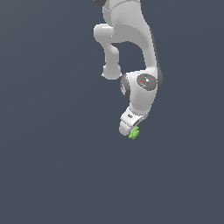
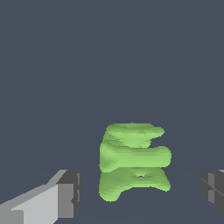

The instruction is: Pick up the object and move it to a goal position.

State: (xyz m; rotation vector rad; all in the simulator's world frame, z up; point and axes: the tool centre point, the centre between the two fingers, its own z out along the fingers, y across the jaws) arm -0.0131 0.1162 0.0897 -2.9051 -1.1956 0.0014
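One arm (image 1: 131, 52) fills the upper middle of my exterior view, bent down so the gripper (image 1: 129, 129) sits right over the green piece (image 1: 134, 133), near frame centre. I read that as lining up for a grasp. From the wrist view, the fingers (image 2: 65, 194) stand apart with the piece (image 2: 133, 162) between them, touching neither (gaps show on both sides). Beneath is a flat, featureless slate-grey surface (image 1: 48, 175); I can see no goal marker.
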